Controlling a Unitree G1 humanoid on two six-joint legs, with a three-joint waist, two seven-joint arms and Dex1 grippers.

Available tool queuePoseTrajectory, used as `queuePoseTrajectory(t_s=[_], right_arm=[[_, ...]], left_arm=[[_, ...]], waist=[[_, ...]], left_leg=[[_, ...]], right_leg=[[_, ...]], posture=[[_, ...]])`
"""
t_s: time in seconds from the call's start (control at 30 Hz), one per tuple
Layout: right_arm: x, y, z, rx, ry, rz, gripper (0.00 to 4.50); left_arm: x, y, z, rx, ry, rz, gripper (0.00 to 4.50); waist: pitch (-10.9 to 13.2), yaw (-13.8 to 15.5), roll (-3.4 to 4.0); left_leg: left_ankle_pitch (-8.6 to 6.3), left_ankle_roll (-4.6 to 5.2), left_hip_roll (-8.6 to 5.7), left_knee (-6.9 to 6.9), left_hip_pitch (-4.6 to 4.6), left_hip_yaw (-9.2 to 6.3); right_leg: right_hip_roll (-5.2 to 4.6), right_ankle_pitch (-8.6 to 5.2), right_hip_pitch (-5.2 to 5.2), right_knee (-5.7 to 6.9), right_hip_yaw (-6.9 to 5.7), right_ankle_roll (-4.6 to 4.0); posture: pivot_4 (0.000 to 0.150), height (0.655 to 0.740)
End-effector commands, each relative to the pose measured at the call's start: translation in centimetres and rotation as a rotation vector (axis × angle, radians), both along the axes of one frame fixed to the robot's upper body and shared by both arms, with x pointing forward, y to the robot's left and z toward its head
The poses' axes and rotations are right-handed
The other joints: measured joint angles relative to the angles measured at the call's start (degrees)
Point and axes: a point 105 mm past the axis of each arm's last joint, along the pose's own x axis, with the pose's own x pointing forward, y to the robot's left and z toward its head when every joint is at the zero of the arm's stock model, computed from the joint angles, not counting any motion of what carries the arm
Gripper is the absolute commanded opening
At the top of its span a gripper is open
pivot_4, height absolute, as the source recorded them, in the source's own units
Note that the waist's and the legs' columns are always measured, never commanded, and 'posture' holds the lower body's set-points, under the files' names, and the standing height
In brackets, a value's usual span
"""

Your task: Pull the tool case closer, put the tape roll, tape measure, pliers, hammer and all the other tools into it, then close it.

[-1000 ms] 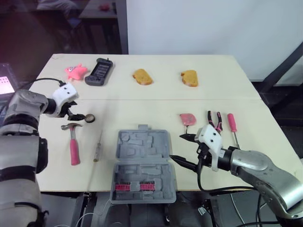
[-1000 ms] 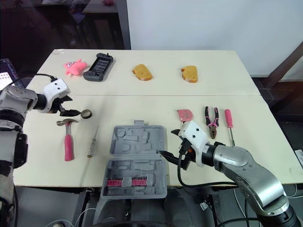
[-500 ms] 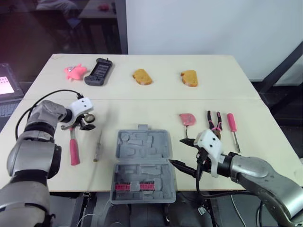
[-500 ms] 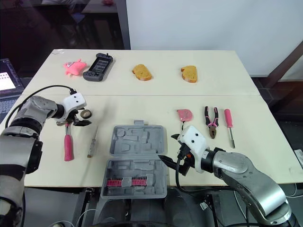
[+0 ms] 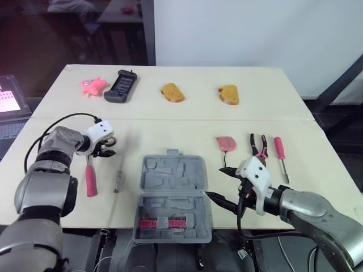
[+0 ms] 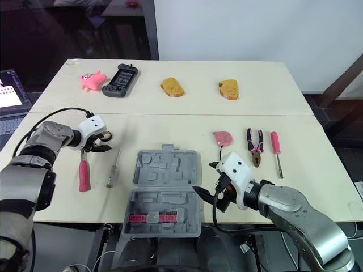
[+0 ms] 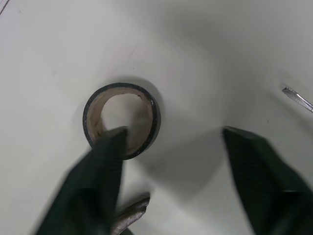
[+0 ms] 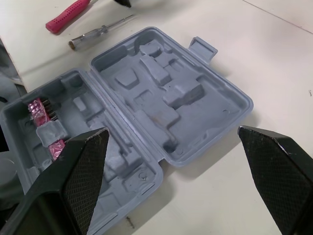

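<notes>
Left wrist view: the left gripper [image 7: 173, 133] is spread over the tape roll [image 7: 152, 117], which lies flat on the table [image 7: 205, 44]. One finger [image 7: 105, 166] has its tip at the roll's hole and the other stands outside the ring, well apart from it. A bit of the hammer's metal head [image 7: 129, 215] shows by the near finger, and a screwdriver tip [image 7: 298, 99] at the edge

Right wrist view: the right gripper [image 8: 172, 131] is wide open above the grey case [image 8: 195, 93], which lies open and flat. Pink bits [image 8: 41, 110] sit in one half; the other half's moulded pockets are bare

Head views: the case is at the table's near edge, in the middle, with the right gripper just beside its right side. The left gripper is down at the roll, left of the case. The hammer [image 5: 91, 180] lies partly under it, and a clear screwdriver [image 5: 118, 177] lies between it and the case. Right of the case lie the tape measure [image 5: 225, 143], pliers [image 5: 258, 145] and a pink screwdriver [image 5: 279, 151]. Along the far edge are a pink toy [image 5: 93, 86], a black handset [image 5: 119, 86] and two bread pieces [image 5: 171, 92]
</notes>
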Motion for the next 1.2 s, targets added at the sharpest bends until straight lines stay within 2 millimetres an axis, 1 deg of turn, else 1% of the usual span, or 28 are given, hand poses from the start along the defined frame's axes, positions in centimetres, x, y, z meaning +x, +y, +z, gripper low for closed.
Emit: queuePoseTrajectory(t_s=[0.03,0.07,0.1,0.23,0.4,0.57,0.63,0.73,0.83,0.9,1.03,1.07,1.13,1.2], right_arm=[[-0.2,0.2,1.3,0.003,-0.059,0.013,4.50],[-0.2,0.2,1.3,0.002,-0.060,0.012,4.50],[-0.1,0.1,1.3,0.002,-0.060,0.013,4.50],[0.0,0.2,1.4,0.001,-0.064,0.015,4.50],[0.2,0.3,1.4,0.002,-0.069,0.019,4.50],[0.2,0.9,1.4,0.014,-0.071,0.038,4.50],[0.2,1.1,1.4,0.017,-0.069,0.042,4.50],[0.2,1.4,1.3,0.023,-0.066,0.054,4.50],[0.2,2.1,1.3,0.030,-0.067,0.077,4.50],[0.2,2.5,1.3,0.028,-0.073,0.095,4.50],[0.3,3.3,1.5,0.038,-0.084,0.119,4.50],[0.3,3.5,1.5,0.037,-0.086,0.129,4.50],[0.5,3.9,1.5,0.033,-0.094,0.146,4.50],[0.6,4.1,1.5,0.031,-0.098,0.150,4.50]], left_arm=[[0.1,0.5,0.2,-0.001,-0.023,0.023,0.89],[0.1,0.5,0.3,-0.003,-0.027,0.026,0.37],[0.2,0.5,0.4,-0.004,-0.032,0.027,0.04],[0.4,0.5,1.1,-0.019,-0.059,0.026,0.04],[0.7,0.1,3.2,-0.090,-0.083,-0.021,0.04],[0.1,-0.7,6.0,-0.140,-0.065,-0.156,0.04],[-0.1,-1.0,6.6,-0.150,-0.051,-0.197,0.04],[-1.4,-1.6,6.9,-0.114,0.033,-0.346,0.04],[-2.6,-3.5,7.4,-0.117,0.111,-0.537,0.04],[-2.7,-4.8,7.4,-0.104,0.104,-0.627,0.04],[-3.3,-7.1,7.1,-0.103,0.080,-0.753,0.04],[-3.8,-8.0,7.0,-0.107,0.082,-0.799,0.04],[-5.2,-10.2,6.2,-0.089,0.100,-0.925,0.04],[-6.1,-11.3,5.6,-0.076,0.116,-0.991,0.04]], waist=[[0.0,-0.1,0.00],[0.0,-0.1,0.00],[0.0,-0.1,0.00],[0.0,-0.1,0.00],[0.0,-0.2,-0.01],[0.0,-0.3,-0.01],[0.0,-0.2,-0.01],[0.0,-0.3,-0.01],[0.0,-0.4,-0.01],[0.0,-0.2,-0.01],[0.0,-0.3,-0.01],[0.0,-0.4,0.00],[0.0,-0.6,0.02],[0.0,-0.4,0.02]], left_leg=[[0.00,0.00,0.00,0.00,0.00,0.00],[0.00,0.00,0.00,0.00,0.00,0.00],[0.00,0.00,0.00,0.00,0.00,0.00],[0.00,0.00,0.00,0.00,-0.01,0.00],[0.00,0.00,0.00,0.00,-0.02,0.00],[0.00,0.00,0.00,-0.01,-0.03,0.00],[0.00,0.00,0.00,-0.01,-0.03,0.00],[0.00,0.00,0.00,-0.01,-0.03,0.00],[0.00,0.00,0.01,-0.02,-0.03,0.00],[0.00,0.00,0.01,-0.02,-0.03,0.00],[0.00,0.00,0.01,-0.01,-0.05,-0.01],[0.00,0.00,0.02,-0.01,-0.05,-0.01],[0.00,0.00,0.05,-0.03,-0.05,0.00],[0.00,0.00,0.06,-0.02,-0.04,-0.01]], right_leg=[[0.00,0.00,0.00,0.00,0.00,0.00],[0.00,0.00,-0.01,0.00,0.00,0.00],[0.00,0.00,-0.01,0.00,0.00,0.00],[0.00,0.00,-0.01,0.00,0.00,0.00],[0.00,0.00,-0.02,0.00,-0.01,0.00],[0.00,0.00,-0.03,0.00,-0.01,0.00],[0.00,0.00,-0.03,0.00,-0.01,0.00],[0.00,0.00,-0.03,0.00,-0.01,0.00],[0.01,0.00,-0.05,0.00,-0.01,-0.01],[0.00,-0.01,-0.04,0.00,-0.01,-0.01],[-0.01,-0.01,-0.04,-0.01,0.01,-0.01],[-0.01,-0.01,-0.04,-0.01,0.01,-0.01],[-0.01,-0.01,-0.06,0.00,0.03,-0.01],[0.00,-0.01,-0.06,0.01,0.02,-0.01]], posture=[[0.150,0.7400],[0.150,0.7400],[0.150,0.7400],[0.150,0.7400],[0.150,0.7400],[0.150,0.7400],[0.150,0.7400],[0.150,0.7400],[0.150,0.7400],[0.150,0.7400],[0.150,0.7400],[0.150,0.7400],[0.150,0.7400],[0.150,0.7400]])
